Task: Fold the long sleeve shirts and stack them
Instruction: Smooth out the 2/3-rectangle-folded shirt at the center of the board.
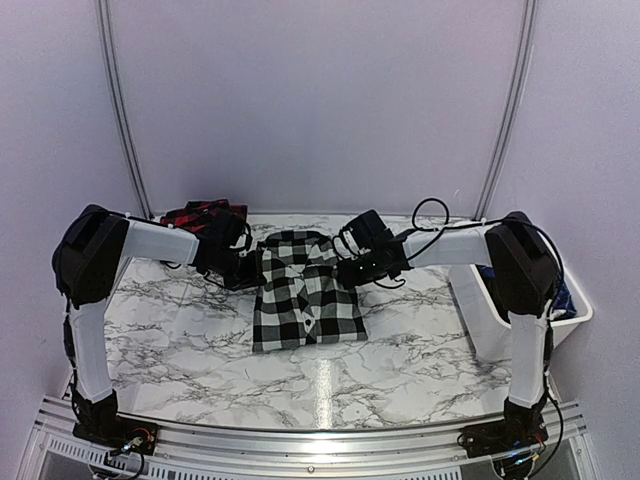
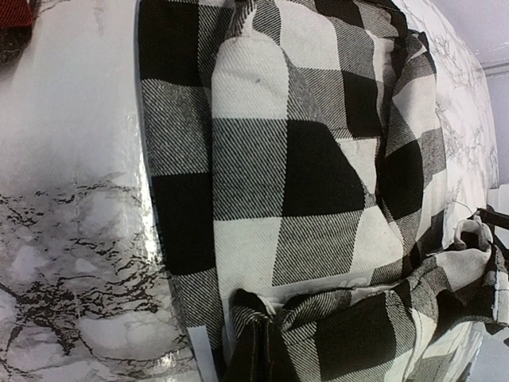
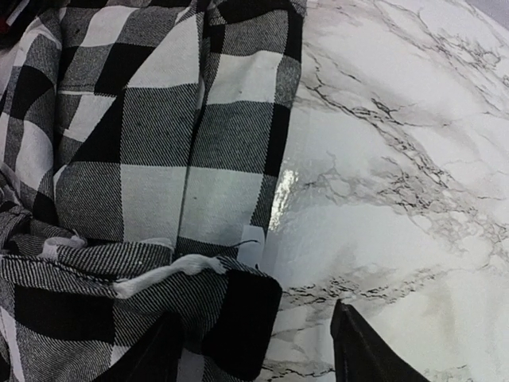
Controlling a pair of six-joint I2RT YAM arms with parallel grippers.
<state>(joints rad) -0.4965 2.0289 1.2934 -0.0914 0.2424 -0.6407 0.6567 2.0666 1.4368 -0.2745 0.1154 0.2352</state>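
The black-and-white checked long sleeve shirt (image 1: 305,295) lies partly folded on the middle of the marble table. My left gripper (image 1: 250,268) is at the shirt's upper left edge. In the left wrist view it (image 2: 270,342) is shut on a bunched pinch of that checked cloth (image 2: 318,183). My right gripper (image 1: 352,270) is at the shirt's upper right edge. In the right wrist view its fingers (image 3: 358,350) stand apart, and a folded corner of the shirt (image 3: 238,318) lies between them by the left finger. The red-and-black shirt (image 1: 200,215) is heaped at the back left.
A white bin (image 1: 480,310) stands at the table's right edge beside the right arm. Bare marble tabletop (image 1: 330,390) lies in front of the shirt. A corner of the red cloth (image 2: 16,12) shows at the top left of the left wrist view.
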